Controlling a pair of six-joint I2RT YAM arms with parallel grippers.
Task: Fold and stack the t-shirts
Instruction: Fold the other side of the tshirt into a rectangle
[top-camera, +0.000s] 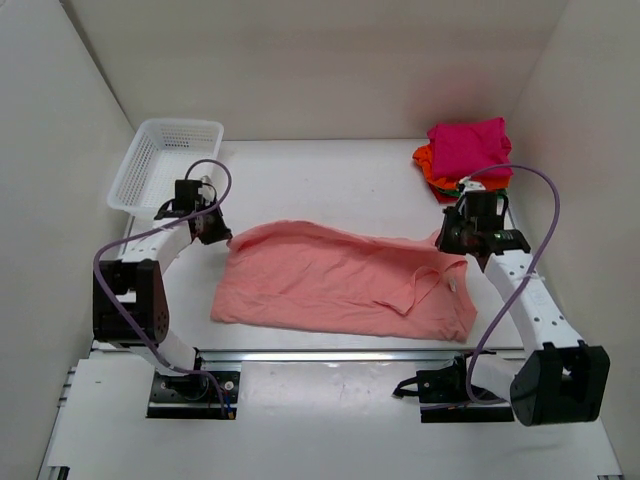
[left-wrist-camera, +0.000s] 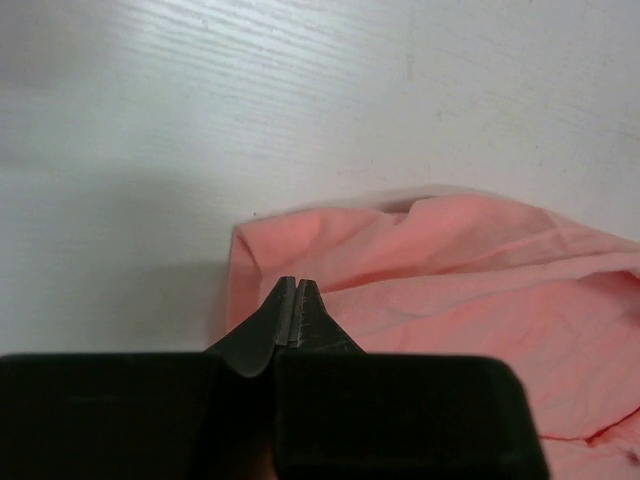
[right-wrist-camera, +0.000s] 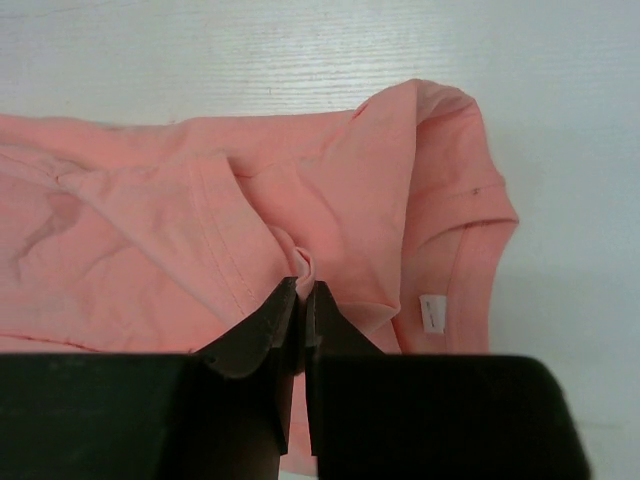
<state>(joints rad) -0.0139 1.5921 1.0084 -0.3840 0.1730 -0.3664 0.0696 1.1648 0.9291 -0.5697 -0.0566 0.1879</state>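
Note:
A light salmon-pink t-shirt (top-camera: 340, 280) lies spread out, partly folded, on the white table. My left gripper (top-camera: 215, 228) is at its far left corner. In the left wrist view the left gripper (left-wrist-camera: 297, 287) is shut on the shirt's far left corner. My right gripper (top-camera: 455, 240) is at the shirt's far right end. In the right wrist view the right gripper (right-wrist-camera: 307, 290) is shut on a small ridge of the shirt (right-wrist-camera: 130, 240) beside the collar. A stack of folded t-shirts with a magenta one (top-camera: 468, 145) on top stands at the back right.
A white mesh basket (top-camera: 165, 165) stands at the back left, just behind the left arm. An orange shirt (top-camera: 425, 163) sticks out under the magenta one. White walls close in the table on the left, back and right. A white label (right-wrist-camera: 432, 313) shows inside the collar.

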